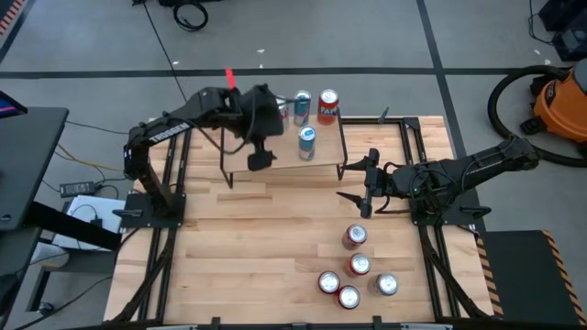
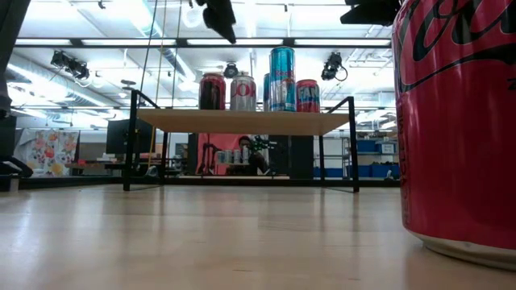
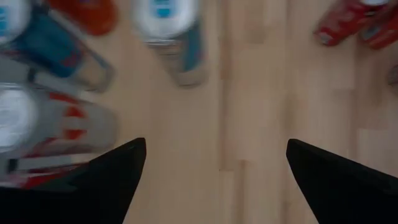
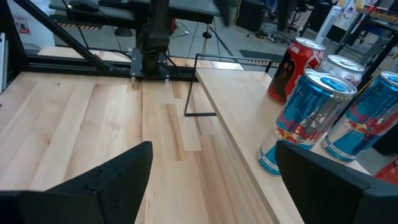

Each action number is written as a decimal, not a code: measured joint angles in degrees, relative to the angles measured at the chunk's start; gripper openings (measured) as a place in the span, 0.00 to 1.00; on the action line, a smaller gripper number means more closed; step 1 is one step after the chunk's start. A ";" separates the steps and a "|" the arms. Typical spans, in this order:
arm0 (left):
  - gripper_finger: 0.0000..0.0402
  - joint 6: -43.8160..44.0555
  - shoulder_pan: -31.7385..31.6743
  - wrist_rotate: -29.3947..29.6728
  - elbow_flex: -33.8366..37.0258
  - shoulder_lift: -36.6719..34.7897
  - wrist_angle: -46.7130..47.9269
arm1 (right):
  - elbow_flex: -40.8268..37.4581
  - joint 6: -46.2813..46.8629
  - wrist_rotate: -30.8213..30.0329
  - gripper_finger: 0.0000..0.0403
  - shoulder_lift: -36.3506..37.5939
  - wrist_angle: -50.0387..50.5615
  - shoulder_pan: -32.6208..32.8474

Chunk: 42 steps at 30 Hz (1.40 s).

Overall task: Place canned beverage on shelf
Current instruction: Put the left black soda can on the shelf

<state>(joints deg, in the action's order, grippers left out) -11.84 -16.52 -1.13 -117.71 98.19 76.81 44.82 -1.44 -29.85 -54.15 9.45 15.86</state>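
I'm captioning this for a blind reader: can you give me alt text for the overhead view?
Seen from above, a small wooden shelf at the far edge of a slatted table holds several drink cans, and five more cans stand near the front right. The left gripper hangs open over the shelf, and the right gripper is open beside it.

Left pincer (image 1: 260, 159) open, arm extended, right pincer (image 1: 359, 194) open, arm bent

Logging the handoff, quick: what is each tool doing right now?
Left tool: open, empty, above the low light-wood shelf on black legs.
Right tool: open, empty, beside the shelf.
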 joint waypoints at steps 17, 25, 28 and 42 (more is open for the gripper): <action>1.00 13.91 17.36 5.63 0.13 1.18 -1.85 | 0.00 1.52 1.42 0.87 -0.02 2.33 0.28; 1.00 13.76 24.74 6.77 0.09 6.13 -4.23 | -0.02 6.70 5.99 0.87 -0.05 6.74 0.49; 1.00 13.71 26.87 8.25 0.09 8.27 -4.89 | -0.02 7.83 6.47 0.87 -0.12 7.19 0.92; 1.00 12.47 34.67 8.70 0.09 17.50 -17.68 | 1.16 7.31 5.38 0.87 -0.11 7.13 1.81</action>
<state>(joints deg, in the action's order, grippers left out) 0.62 18.15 7.57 -117.62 115.69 59.13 45.98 5.87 -24.47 -54.26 16.58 17.67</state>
